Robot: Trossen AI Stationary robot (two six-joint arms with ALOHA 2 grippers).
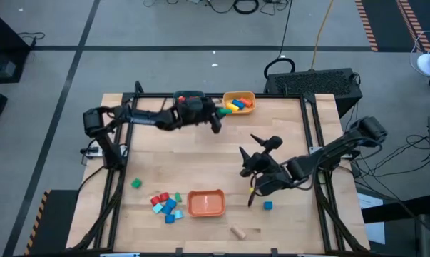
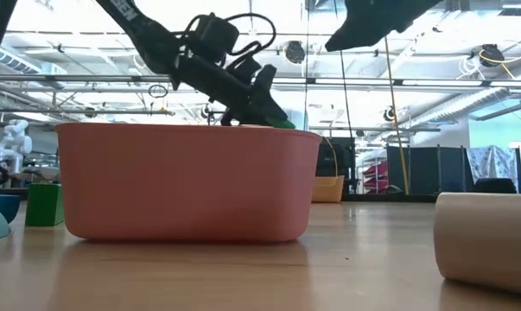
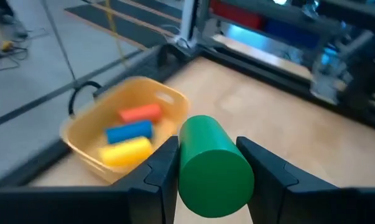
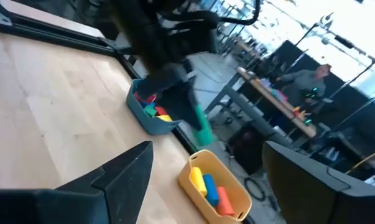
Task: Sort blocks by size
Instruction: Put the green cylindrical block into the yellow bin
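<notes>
At the far edge of the table, the left gripper [image 1: 216, 120] is holding a green cylinder [image 3: 212, 165] clamped between its two fingers [image 3: 159, 171], with one finger pressing on each curved side. The cylinder's long axis is running in line with the fingers, so that one round end is facing back toward the wrist camera and the other end is pointing away toward the yellow bowl [image 1: 229, 95]. In the high view, the gripper and cylinder are sitting just beside that bowl, on its left. The yellow bowl is holding long blocks: an orange one [image 3: 140, 112], a blue one [image 3: 129, 131] and a yellow one [image 3: 125, 150], all lying roughly parallel. A teal bowl [image 4: 142, 115] with more blocks is standing next to it along the same edge. The right gripper [image 1: 247, 166] is hovering near the table's middle right with its fingers spread wide and nothing between them. Toward the near edge, an orange bowl [image 1: 205, 203] is resting on the table, with a cluster of small red and blue cubes [image 1: 165, 205] to its left, a green cube [image 1: 136, 183] beyond them, a lone blue cube [image 1: 268, 205] to its right, and a plain wooden cylinder [image 1: 237, 231] nearest the edge.
</notes>
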